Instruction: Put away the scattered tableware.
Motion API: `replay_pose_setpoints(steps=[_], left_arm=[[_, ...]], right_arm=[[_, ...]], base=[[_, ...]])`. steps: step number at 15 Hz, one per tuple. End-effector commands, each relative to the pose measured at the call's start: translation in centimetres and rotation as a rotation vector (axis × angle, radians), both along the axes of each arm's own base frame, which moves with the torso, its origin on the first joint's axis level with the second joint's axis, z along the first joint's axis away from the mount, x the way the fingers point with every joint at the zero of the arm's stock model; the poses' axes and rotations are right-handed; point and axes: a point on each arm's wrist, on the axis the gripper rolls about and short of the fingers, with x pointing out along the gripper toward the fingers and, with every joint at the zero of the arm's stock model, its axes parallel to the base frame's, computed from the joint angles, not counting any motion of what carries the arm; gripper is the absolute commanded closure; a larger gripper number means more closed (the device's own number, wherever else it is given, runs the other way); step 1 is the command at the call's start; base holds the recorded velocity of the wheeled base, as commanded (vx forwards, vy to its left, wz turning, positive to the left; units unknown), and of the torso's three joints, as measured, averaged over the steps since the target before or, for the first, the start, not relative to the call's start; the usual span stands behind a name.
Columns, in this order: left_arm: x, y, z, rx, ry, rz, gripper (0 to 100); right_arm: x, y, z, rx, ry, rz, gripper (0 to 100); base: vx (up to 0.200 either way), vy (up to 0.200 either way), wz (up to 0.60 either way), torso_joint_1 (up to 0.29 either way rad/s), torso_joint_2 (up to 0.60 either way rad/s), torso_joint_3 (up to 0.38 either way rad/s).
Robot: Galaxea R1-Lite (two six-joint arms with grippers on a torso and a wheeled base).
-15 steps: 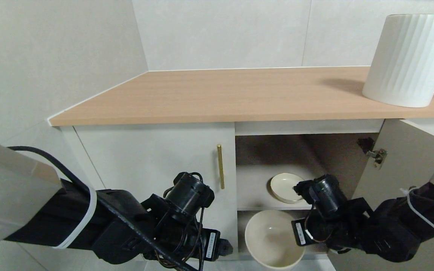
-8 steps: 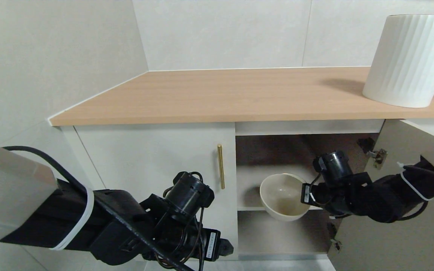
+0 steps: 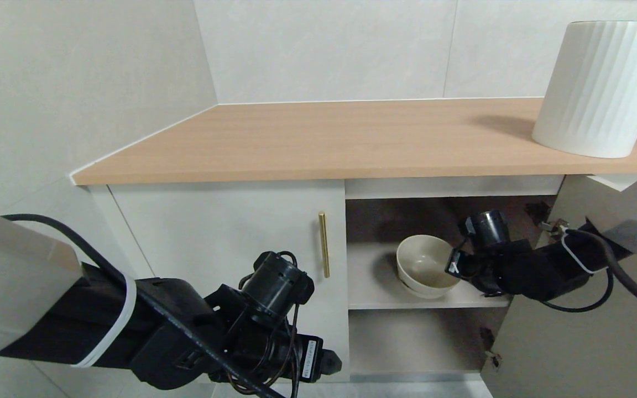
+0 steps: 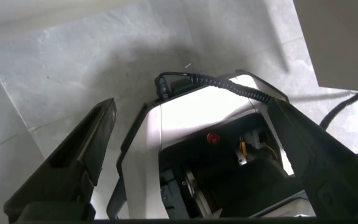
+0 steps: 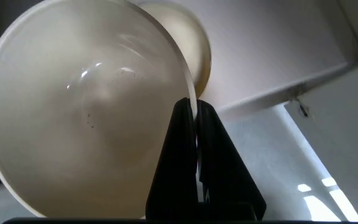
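Head view: one bowl (image 3: 426, 265) tilted over the upper shelf (image 3: 368, 287), right arm stretched into the cabinet, left arm low before the shut door (image 3: 230, 243), left wrist view: left gripper (image 4: 191, 124) spread, empty, right wrist view: right gripper (image 5: 196, 143) pinching the bowl's rim, one plate (image 5: 194, 43) behind.

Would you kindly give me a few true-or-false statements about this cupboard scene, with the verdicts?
1. The right hand grips the bowl by its rim. True.
2. The bowl is at the lower shelf. False: it is at the upper shelf.
3. The left cupboard door is shut. True.
4. The left hand holds a plate. False: it is open and empty.
5. The white ribbed container stands on the upper shelf. False: it stands on the countertop.
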Motion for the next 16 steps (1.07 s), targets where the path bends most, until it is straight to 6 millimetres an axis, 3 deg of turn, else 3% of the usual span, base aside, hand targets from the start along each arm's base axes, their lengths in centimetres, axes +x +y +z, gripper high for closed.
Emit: replay_pose_setpoints(steps=[1,5,16], left_arm=[[0.0,0.0,0.0,0.000,0.000,0.001,0],[0.1,-0.1,-0.2,0.003,0.004,0.001,0],[0.1,-0.1,-0.4,0.006,0.008,0.002,0]], right_arm=[[0.7,-0.1,-1.0,-0.002,0.014,-0.013,100],[2.8,0.0,-2.3,-0.019,-0.005,-0.070,100],[3.9,0.3,-3.7,-0.033,-0.003,-0.085,100]], base=[[0.000,0.000,0.00,0.000,0.00,0.000],[0.000,0.000,0.00,0.000,0.00,0.000],[0.000,0.000,0.00,0.000,0.00,0.000]])
